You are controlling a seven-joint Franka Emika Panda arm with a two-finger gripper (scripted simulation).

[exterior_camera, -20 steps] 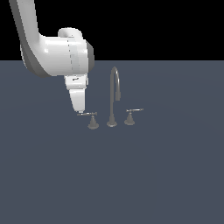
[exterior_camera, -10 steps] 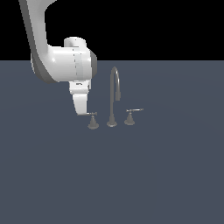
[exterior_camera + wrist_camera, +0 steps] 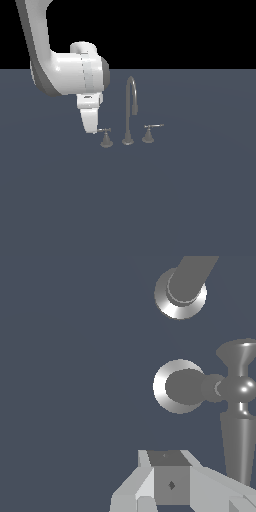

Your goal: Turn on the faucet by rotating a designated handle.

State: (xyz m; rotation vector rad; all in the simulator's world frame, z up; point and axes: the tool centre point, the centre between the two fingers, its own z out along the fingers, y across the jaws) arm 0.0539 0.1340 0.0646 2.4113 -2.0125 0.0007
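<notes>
Exterior view, claw (image 3: 95, 131) beside handle (image 3: 105, 131), spread unclear, spout (image 3: 130, 107) and twin handle (image 3: 149, 128) beyond.

In the exterior view the arm (image 3: 67, 75) runs off the top edge, so its upper links are unseen. Its white fingers (image 3: 91, 121) cover the near end of the handle (image 3: 105, 131), and whether they touch the lever is too small to tell. In the wrist view the fingers (image 3: 170, 483) are cut by the edge, their spread unreadable. The faucet (image 3: 181, 286) spout is also cropped there.
</notes>
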